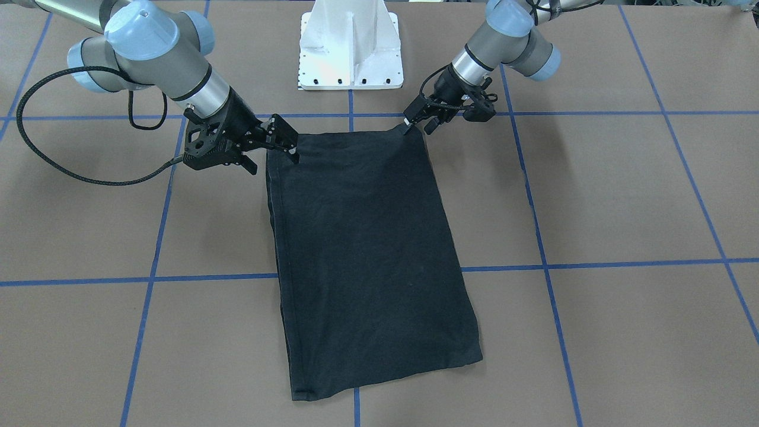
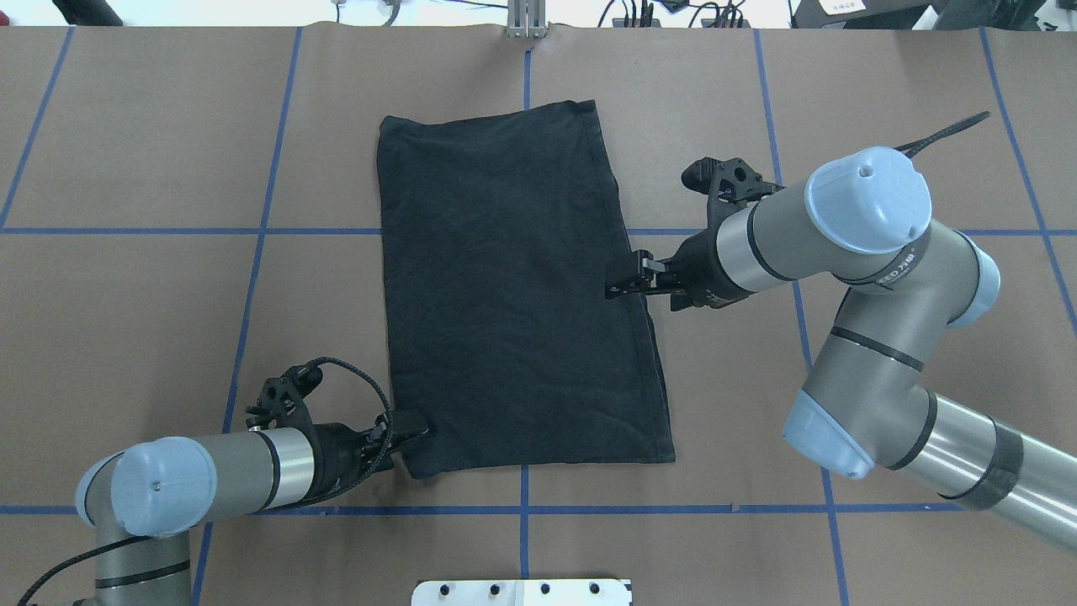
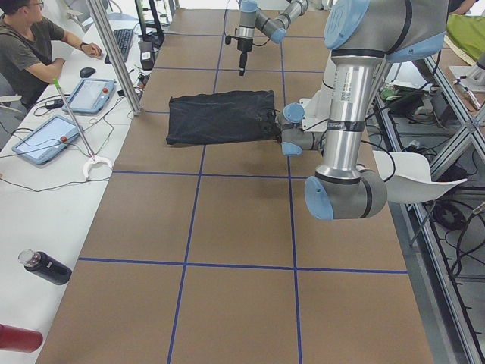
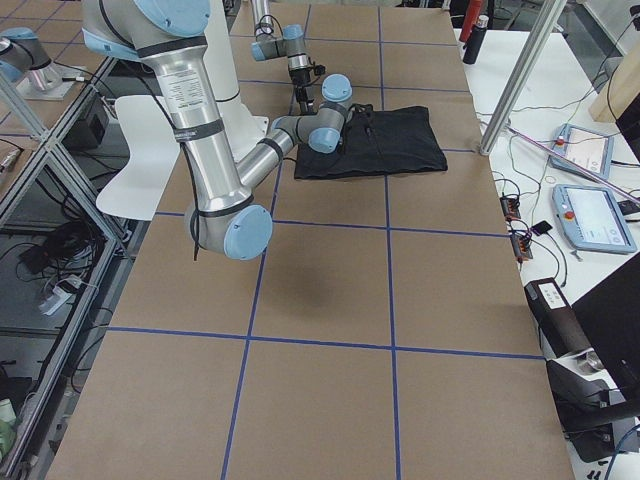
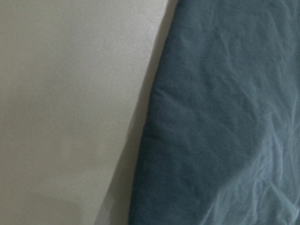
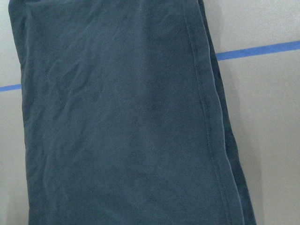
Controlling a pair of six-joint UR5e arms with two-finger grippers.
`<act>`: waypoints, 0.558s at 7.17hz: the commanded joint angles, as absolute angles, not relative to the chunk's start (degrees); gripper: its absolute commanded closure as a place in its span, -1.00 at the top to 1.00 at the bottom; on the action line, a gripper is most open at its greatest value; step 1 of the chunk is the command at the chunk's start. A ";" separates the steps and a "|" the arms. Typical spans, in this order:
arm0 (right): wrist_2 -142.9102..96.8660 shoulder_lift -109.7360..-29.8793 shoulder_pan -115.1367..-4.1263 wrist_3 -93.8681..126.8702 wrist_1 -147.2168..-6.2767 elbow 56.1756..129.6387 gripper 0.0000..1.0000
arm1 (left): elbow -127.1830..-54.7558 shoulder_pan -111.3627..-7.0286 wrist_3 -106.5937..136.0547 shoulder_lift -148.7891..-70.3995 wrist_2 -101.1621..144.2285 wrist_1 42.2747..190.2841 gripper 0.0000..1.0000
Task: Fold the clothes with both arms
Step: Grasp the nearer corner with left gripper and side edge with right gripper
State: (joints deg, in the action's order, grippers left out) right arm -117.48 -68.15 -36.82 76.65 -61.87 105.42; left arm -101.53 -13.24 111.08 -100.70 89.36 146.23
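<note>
T-shirt [image 1: 367, 237] lies flat on the brown bench [image 1: 622, 190], folded into a long black rectangle with a plain side up. Its long sides run away from the robot, and one short end sits close in front of the white base [image 1: 350, 53]. Blue tape lines [image 1: 207, 277] cross the bench in a grid, and one passes under the cloth about midway along it.

The left arm [image 1: 510, 41] reaches low to the shirt's near corner on the robot's left. The left claw [image 1: 417, 127] sits right at that corner with its jaws wide apart, one fingertip touching the cloth edge. I cannot tell whether any fabric lies between them. Its wrist view is very close and blurred, with dark fabric on one side and pale bench on the other.

The right arm [image 1: 148, 53] comes in from the other side and carries its claw higher. The right claw [image 1: 274, 164] hangs above the shirt's right-hand edge, toward the end nearer the robot, jaws spread wide and holding nothing. Its wrist view looks down on a broad stretch of the shirt, with a stitched hem along one side and a blue line running beneath the cloth.

Across from the robot, a person [image 3: 26, 49] sits at a white side bench [image 3: 30, 212] with two tablets [image 3: 89, 95] on it.
</note>
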 commanded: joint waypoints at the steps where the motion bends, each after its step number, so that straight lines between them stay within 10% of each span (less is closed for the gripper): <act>1: -117.94 -68.20 -36.83 76.55 -61.87 105.38 0.99 | -101.07 -13.18 111.09 -101.34 89.47 146.08 0.49; 4: -118.30 -68.20 -36.91 76.29 -61.87 105.29 0.99 | -101.77 -13.36 111.01 -101.43 89.56 146.07 -0.46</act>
